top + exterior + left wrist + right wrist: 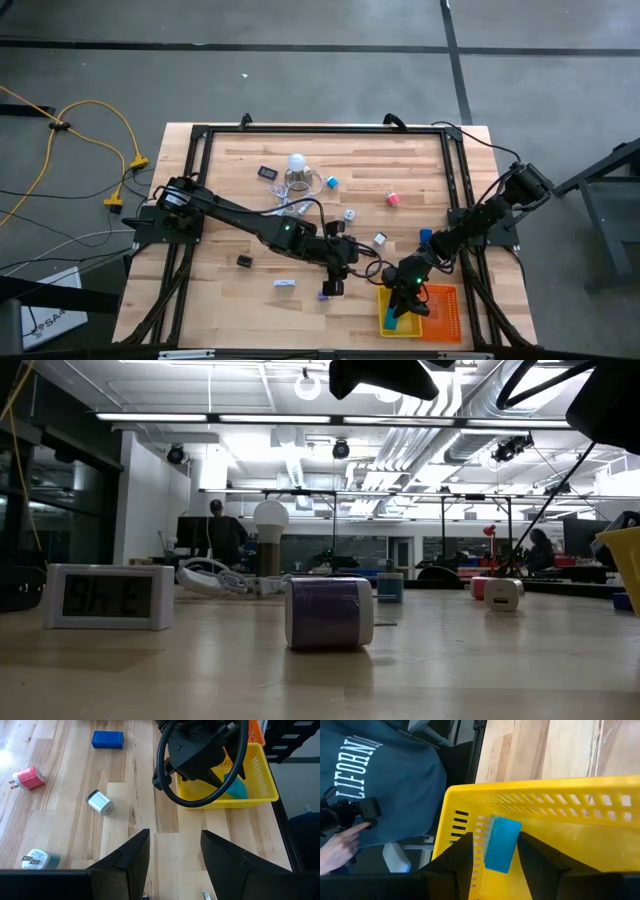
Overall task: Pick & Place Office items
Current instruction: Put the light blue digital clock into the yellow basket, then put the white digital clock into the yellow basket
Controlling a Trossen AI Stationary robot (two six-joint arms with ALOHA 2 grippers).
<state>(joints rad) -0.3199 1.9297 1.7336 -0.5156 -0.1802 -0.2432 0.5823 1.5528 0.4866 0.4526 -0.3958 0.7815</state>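
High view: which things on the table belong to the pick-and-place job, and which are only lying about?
Job: pink plug, blue block, white cube, black clip, teal block.
Lying about: white-ball lamp, white cord.

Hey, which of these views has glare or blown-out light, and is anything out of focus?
Low view: ceiling strip lights burn bright white, and the near table looks soft while the purple roll stays fairly crisp. Left wrist view: a pale glare patch on the wood at one corner. Right wrist view: the teal block in the yellow tray is slightly blurred.
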